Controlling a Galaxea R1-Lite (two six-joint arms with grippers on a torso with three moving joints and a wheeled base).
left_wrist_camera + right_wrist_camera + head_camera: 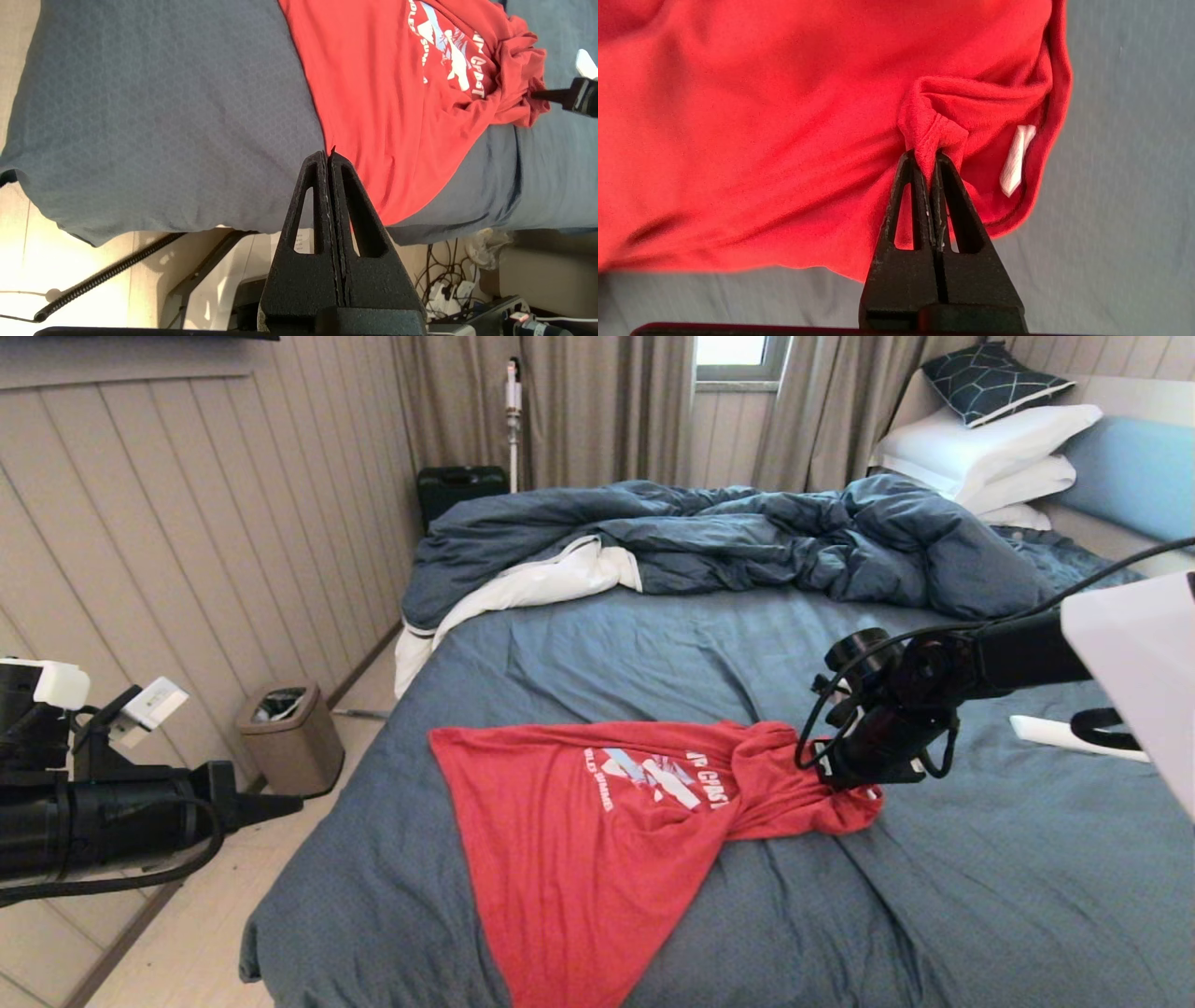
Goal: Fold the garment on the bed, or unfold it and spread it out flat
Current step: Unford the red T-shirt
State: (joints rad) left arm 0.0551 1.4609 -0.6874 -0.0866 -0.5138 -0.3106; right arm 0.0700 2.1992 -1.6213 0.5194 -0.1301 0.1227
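The red T-shirt (579, 840) lies on the blue-grey sheet of the bed (980, 877), its hem hanging over the near edge and its collar end bunched at the right. The white and light-blue print (658, 773) faces up. My right gripper (927, 156) is shut on a pinched fold of red fabric (931, 128) near the collar, beside a white label (1015, 161); in the head view it sits at the bunched end (845, 775). My left gripper (328, 156) is shut on nothing, held off the bed's left side (280, 805), short of the T-shirt (383, 93).
A rumpled dark blue duvet (728, 537) with white lining fills the far half of the bed, white pillows (990, 453) at the headboard. A white object (1060, 735) lies on the sheet to the right. A bin (289, 737) stands on the floor at left.
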